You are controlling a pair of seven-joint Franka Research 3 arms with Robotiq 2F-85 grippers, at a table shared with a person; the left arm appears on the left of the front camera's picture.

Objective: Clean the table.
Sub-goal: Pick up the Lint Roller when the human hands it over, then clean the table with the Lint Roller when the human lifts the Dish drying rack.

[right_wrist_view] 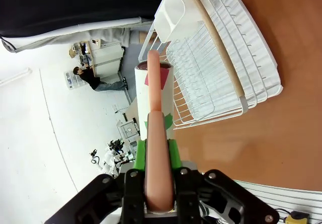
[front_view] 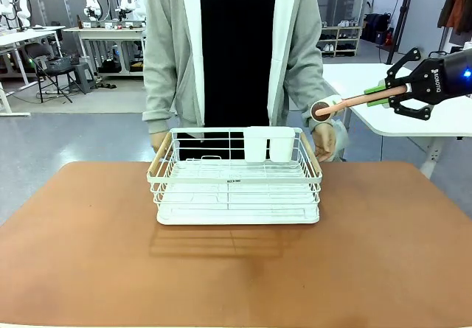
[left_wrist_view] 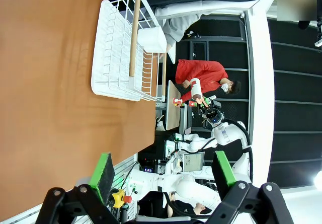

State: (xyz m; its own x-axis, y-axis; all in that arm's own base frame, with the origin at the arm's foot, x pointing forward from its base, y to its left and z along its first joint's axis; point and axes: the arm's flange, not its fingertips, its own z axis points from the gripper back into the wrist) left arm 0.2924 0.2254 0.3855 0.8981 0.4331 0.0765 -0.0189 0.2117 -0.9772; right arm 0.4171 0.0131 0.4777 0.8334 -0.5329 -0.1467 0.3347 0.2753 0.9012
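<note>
tabletop (front_view: 88, 254): reddish-brown, with rounded corners. a white wire rack (front_view: 236, 184) stands on it, nearer the far edge than the near one, about midway across. all places below are given from the rack.

rack: a wooden handle (front_view: 157, 160) runs along each short side. a white cup compartment (front_view: 268, 144) hangs inside the far wall, toward the right end. the rack casts a shadow on the tabletop in front of it.

person: stands just behind the rack. one of the person's hands (front_view: 158, 142) is at its far left corner, the other (front_view: 324, 140) at its far right corner. cannot tell whether either is touching the wire.

right hand (front_view: 382, 93): raised, to the right of the rack and higher than its rim. it is clamped on the pink handle (front_view: 361, 98) of a tool that points toward the rack's far right corner. a white roll-like body (front_view: 328, 107) with a dark round end sits at the tool's tip, close to the person's wrist. contact there cannot be told. in the right wrist view the handle (right_wrist_view: 156, 98) runs out between the green pads over the white body (right_wrist_view: 168, 95), with the rack (right_wrist_view: 221, 78) and tabletop (right_wrist_view: 292, 43) beyond.

left hand (left_wrist_view: 162, 163): fingers spread wide, nothing between the green pads. the rack (left_wrist_view: 118, 58) lies well apart from it on the tabletop (left_wrist_view: 50, 58).
</note>
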